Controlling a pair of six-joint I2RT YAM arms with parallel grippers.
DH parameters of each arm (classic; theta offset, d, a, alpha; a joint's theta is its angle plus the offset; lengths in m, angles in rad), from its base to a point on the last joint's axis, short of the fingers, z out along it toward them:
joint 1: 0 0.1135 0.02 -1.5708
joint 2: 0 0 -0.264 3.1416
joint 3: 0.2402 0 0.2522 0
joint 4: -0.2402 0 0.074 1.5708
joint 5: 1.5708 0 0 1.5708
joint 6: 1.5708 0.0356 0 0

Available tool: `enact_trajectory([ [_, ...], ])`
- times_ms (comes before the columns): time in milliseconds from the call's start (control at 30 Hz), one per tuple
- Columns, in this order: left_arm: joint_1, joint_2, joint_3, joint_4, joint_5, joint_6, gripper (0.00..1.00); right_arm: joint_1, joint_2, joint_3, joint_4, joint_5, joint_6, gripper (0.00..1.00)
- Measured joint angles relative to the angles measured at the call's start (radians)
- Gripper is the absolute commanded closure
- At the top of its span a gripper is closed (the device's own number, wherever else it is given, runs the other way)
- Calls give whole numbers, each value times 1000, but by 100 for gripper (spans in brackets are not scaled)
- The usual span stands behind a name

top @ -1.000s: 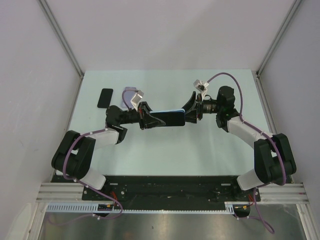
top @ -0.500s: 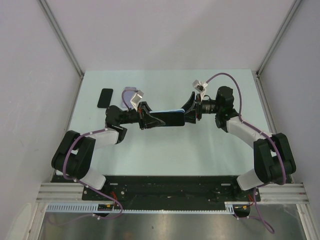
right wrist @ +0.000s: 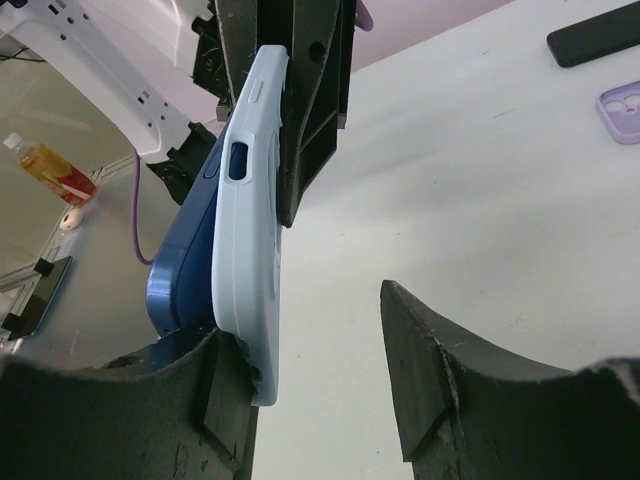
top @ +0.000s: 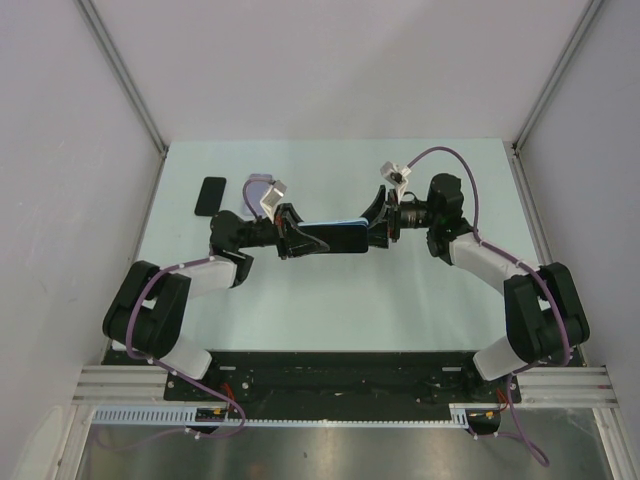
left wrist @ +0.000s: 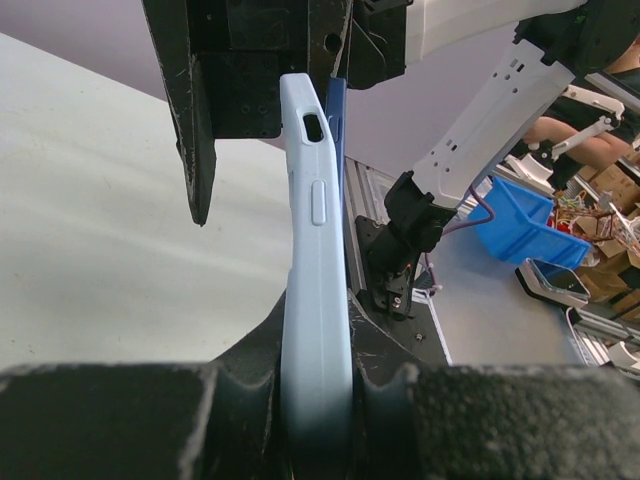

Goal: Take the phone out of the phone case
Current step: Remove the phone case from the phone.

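Observation:
A light blue phone case (left wrist: pixel 315 300) with a dark blue phone (right wrist: pixel 185 260) in it hangs on edge above the table, seen as a dark bar (top: pixel 335 237) in the top view. My left gripper (top: pixel 292 235) is shut on its left end, both fingers pressed flat on the case's sides. At the right end the phone's edge stands away from the case (right wrist: pixel 245 230). My right gripper (right wrist: pixel 320 350) is open around that end. Its left finger (right wrist: pixel 215 400) touches the case's end, while the right finger (right wrist: pixel 430 360) stands well apart.
A black phone (top: pixel 211 196) lies flat at the table's back left, with a purple case (top: pixel 260 187) beside it. Both also show in the right wrist view, the black phone (right wrist: pixel 597 35) and the purple case (right wrist: pixel 622 108). Grey walls close three sides.
The right arm's wrist has shifted slightly left toward the phone's end and its jaws have narrowed a little. The left gripper and the case have not moved.

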State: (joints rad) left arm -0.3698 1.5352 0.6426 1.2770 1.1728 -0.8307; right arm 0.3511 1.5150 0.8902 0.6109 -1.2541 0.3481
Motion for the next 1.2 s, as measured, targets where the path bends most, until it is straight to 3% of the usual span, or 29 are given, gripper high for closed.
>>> enact_trajectory([
  [433,1,3,0,8,12,-8,100,21,13,0,31,0,23,49],
  [833,1,5,0,8,11,-8,100,40,32,0,87,-17,77,65],
  [1067,1,9,0,8,-2,-8,100,46,34,0,114,-24,99,84],
  [1200,1,17,-1,7,-10,-8,100,47,45,0,126,-27,113,90],
])
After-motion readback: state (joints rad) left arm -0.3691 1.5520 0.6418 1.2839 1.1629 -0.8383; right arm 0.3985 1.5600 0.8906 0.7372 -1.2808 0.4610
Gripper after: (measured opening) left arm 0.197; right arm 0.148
